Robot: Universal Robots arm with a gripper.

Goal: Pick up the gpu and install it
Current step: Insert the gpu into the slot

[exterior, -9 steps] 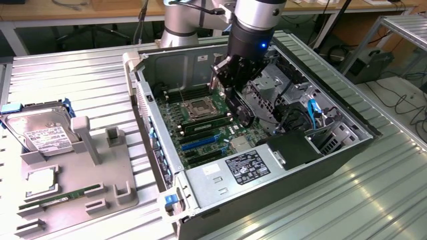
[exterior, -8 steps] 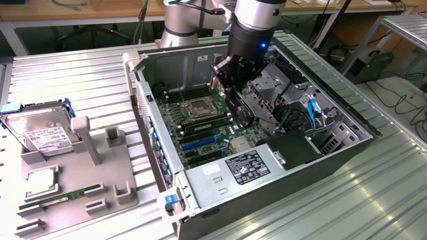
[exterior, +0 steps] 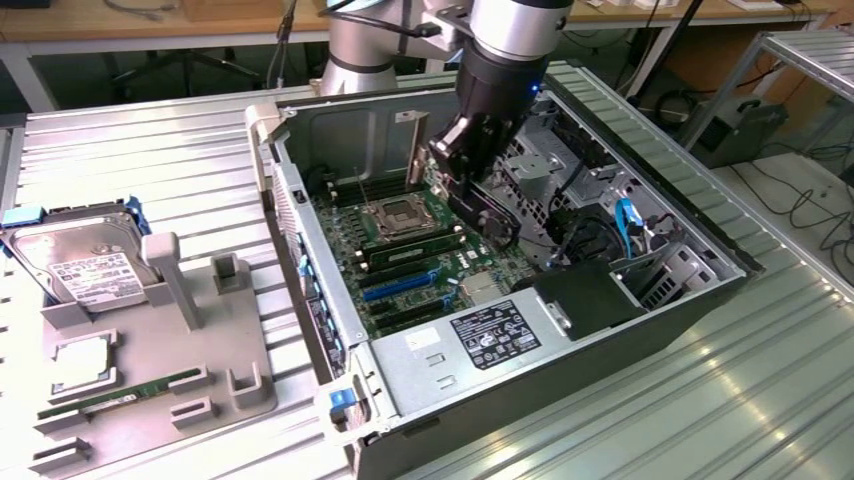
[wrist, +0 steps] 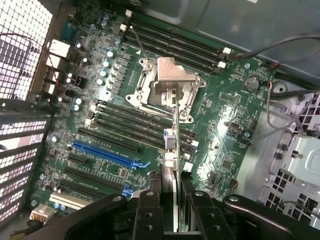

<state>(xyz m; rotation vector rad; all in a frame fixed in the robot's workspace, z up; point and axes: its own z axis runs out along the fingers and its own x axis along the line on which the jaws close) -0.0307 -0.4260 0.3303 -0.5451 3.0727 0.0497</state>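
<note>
My gripper [exterior: 463, 165] hangs inside the open computer case [exterior: 694, 270], shut on the gpu [exterior: 486, 214]. The card is dark, tilted, and has a silver end bracket [exterior: 416, 150] pointing up toward the case's rear wall. It is held clear above the green motherboard [exterior: 447, 262]. In the wrist view the gpu [wrist: 173, 150] appears edge-on as a thin strip between the black fingers [wrist: 149, 212]. It lies over the memory slots beside the CPU socket [wrist: 167, 85]. The blue expansion slots [wrist: 105, 152] sit apart from the card, off to one side.
A power supply [exterior: 494, 335] with a label fills the case's near corner. Drive cages and cables [exterior: 627, 225] stand at the exterior view's right. Outside the case, a grey fixture [exterior: 147, 350] holds a hard drive [exterior: 80, 265], a processor [exterior: 80, 365] and a green memory stick [exterior: 127, 390].
</note>
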